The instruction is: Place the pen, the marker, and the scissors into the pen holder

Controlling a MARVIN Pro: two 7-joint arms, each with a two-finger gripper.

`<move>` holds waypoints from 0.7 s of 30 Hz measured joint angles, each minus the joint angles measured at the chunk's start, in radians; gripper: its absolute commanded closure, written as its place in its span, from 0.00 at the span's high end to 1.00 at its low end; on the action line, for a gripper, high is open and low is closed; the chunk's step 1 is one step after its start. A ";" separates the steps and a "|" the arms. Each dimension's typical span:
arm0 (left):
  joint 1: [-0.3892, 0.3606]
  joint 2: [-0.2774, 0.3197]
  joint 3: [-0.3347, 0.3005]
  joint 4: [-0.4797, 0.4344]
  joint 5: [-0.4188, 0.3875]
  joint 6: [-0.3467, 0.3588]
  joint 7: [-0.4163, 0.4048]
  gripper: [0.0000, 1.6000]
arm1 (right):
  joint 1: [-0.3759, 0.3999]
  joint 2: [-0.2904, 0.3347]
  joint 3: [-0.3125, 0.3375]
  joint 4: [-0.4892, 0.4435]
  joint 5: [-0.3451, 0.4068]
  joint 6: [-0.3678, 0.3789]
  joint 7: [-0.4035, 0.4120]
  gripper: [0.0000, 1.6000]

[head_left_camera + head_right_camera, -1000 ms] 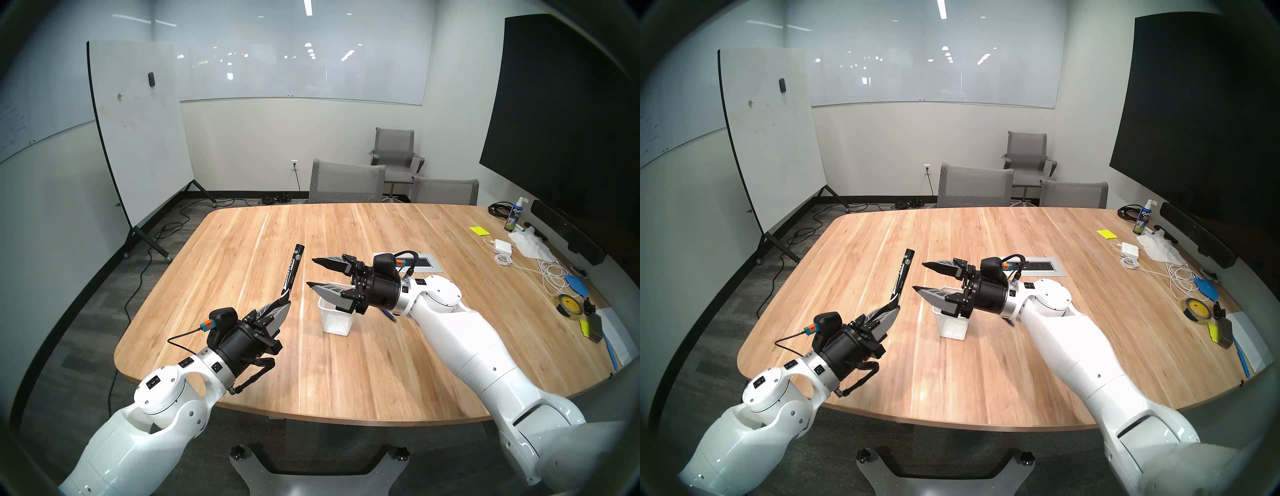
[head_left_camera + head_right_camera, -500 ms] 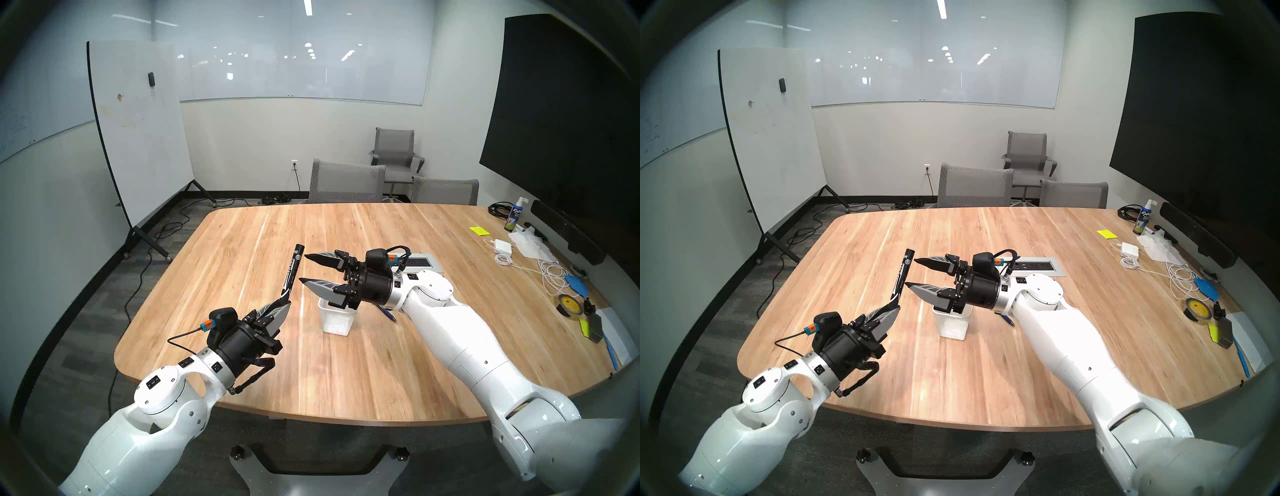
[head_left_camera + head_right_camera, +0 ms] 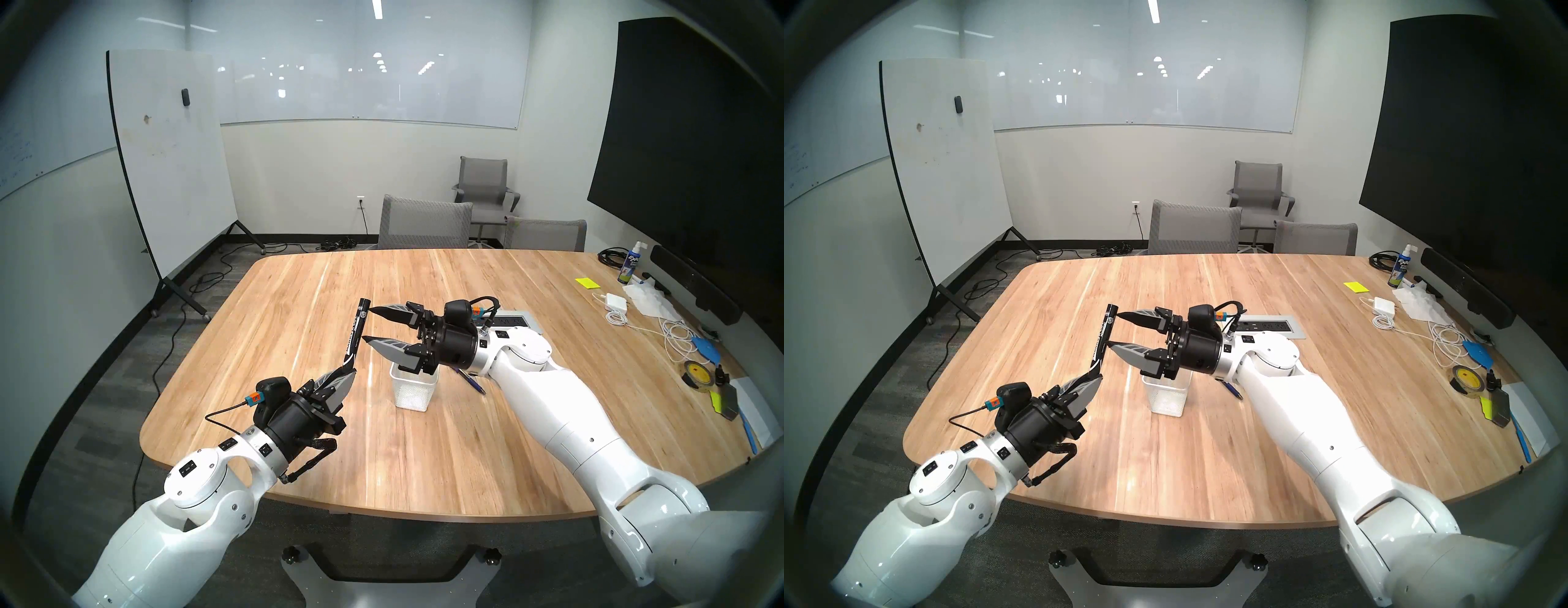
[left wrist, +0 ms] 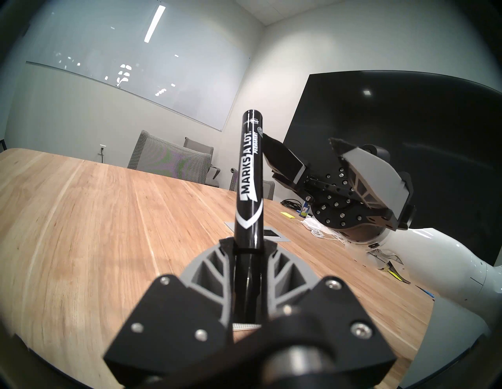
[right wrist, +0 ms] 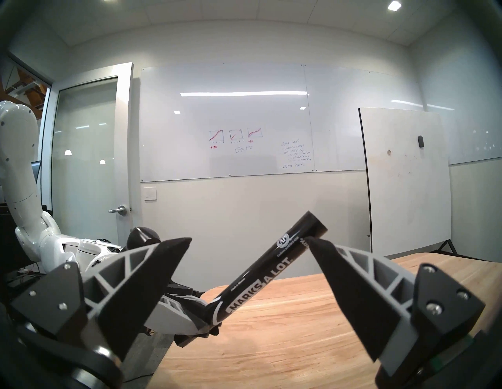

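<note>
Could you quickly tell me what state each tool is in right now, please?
Left tool: closed, holding the marker.
Right tool: open, holding nothing.

From my station, the thick black cylindrical plastic marker (image 4: 249, 173) shines glossy, its white lettering crisp. The pale planked wood desk (image 3: 424, 446) carries a smooth satin sheen. The small white wire-mesh pen holder (image 3: 413, 392) looks matt. The right pincer (image 5: 248, 245) has matt grey plastic ribs and dull black pads.

The marker (image 3: 356, 335) stands apparently just outside the right pincer's (image 3: 368, 325) wide gap.
</note>
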 measured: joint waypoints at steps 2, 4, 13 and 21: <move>0.000 0.000 0.000 0.000 0.000 0.000 0.000 0.00 | 0.000 0.000 0.004 0.001 0.000 0.007 -0.012 1.00; 0.000 0.000 0.000 0.000 0.000 0.000 0.000 0.00 | -0.001 0.000 0.007 0.002 0.000 0.011 -0.021 1.00; 0.000 0.000 0.000 0.000 0.000 0.000 0.000 0.00 | -0.001 0.000 0.014 0.010 -0.002 0.028 -0.048 1.00; 0.000 0.000 0.000 0.000 0.000 0.000 0.000 0.00 | -0.001 -0.001 0.018 0.025 0.000 0.045 -0.057 1.00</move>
